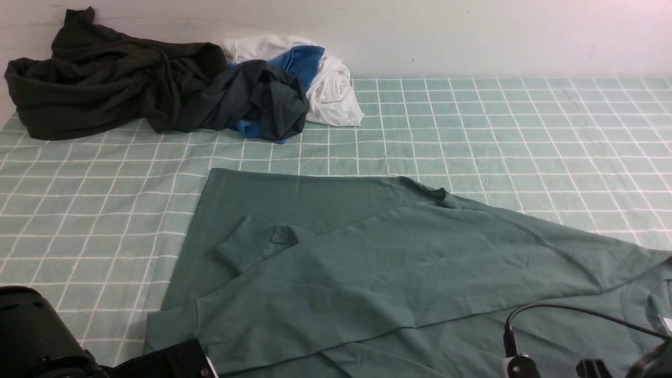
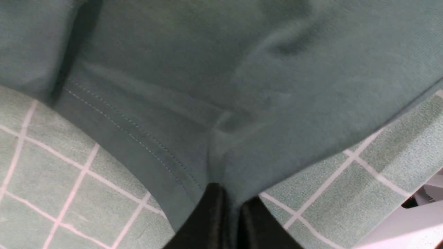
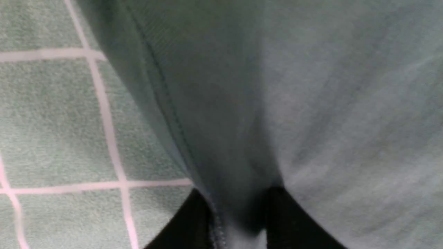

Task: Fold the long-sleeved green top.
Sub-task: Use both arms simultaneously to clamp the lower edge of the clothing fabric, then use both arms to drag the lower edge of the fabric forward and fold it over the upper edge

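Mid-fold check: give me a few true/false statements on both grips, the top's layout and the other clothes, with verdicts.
1. The left gripper is closed on the green top at its stitched hem. True.
2. The right gripper is open and holds nothing. False: it is closing on the top's fabric.
3. One sleeve lies folded onto the top's body. True.
4. The clothes pile sits on the top. False: it lies apart, at the far left.

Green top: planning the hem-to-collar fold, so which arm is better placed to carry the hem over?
Left. The left gripper is shut on the stitched hem of the top; the right gripper is closing on it towards the collar end.
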Robot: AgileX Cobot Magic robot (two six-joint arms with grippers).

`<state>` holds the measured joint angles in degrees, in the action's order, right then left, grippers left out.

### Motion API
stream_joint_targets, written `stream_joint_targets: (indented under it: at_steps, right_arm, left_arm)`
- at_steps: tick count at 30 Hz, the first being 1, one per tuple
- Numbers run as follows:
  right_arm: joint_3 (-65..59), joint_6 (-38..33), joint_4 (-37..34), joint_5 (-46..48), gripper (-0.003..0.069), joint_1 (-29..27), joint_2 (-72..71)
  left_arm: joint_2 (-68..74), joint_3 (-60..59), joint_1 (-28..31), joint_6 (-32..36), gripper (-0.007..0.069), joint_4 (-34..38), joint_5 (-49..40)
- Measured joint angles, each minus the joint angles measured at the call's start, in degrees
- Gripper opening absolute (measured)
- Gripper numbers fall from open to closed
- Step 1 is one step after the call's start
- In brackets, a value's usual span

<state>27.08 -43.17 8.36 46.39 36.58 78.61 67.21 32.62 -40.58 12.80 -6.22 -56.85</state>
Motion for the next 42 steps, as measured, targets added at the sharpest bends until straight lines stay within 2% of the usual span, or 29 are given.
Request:
stream_joint_targets:
  at_steps: [4, 6, 12, 14, 18, 23, 26, 30, 36, 38, 42]
  right_arm:
    - [2.70, -0.05, 0.07, 2.64, 0.0043, 0.00, -0.97]
    - [5.95, -0.05, 0.53, 5.56, 0.0021, 0.00, -2.47]
    - [14.08, -0.05, 3.01, 12.58, 0.0020, -0.41, -4.12]
    - [17.81, -0.11, 4.16, 14.31, 0.0020, -1.97, -4.18]
    - [28.36, -0.53, 5.22, 11.73, 0.0020, -10.96, -1.79]
    - [40.00, -4.62, 1.34, 7.08, 0.0020, -20.29, 6.68]
    - [46.41, -7.20, -1.31, 6.62, 0.0020, -23.23, 14.23]
    - [53.52, -7.09, -2.42, 5.97, 0.0020, -25.26, 23.66]
    - [57.87, -0.57, -0.78, 1.50, 0.0045, -25.62, 32.15]
    - [58.00, 3.99, 2.45, -1.46, 0.0093, -26.01, 33.71]
    - [58.80, 18.79, 11.66, -3.40, 0.0229, -27.00, 34.43]
  left_arm:
    - [0.00, 0.81, 0.00, -0.86, 0.0013, 0.00, -1.56]
    - [0.00, 2.89, 0.00, -0.93, 0.0013, -0.09, -3.28]
    - [0.00, 9.79, 0.26, -2.31, 0.0015, -3.81, -5.50]
    - [0.18, 12.88, 1.95, -2.93, 0.0018, -5.58, -5.98]
    - [4.24, 21.61, 11.19, -1.75, 0.0020, -8.12, -5.59]
    - [15.00, 32.38, 20.72, 1.54, 0.0020, -8.54, -0.71]
    - [23.90, 40.25, 24.12, 2.15, 0.0020, -8.37, 2.41]
    - [35.70, 51.20, 26.21, 2.20, 0.0021, -9.09, 4.30]
    - [47.99, 61.61, 27.40, 2.14, 0.0032, -11.09, 5.04]
    - [51.20, 64.55, 27.90, 2.09, 0.0052, -11.60, 6.46]
    - [55.35, 68.65, 29.06, 1.54, 0.0132, -12.84, 9.40]
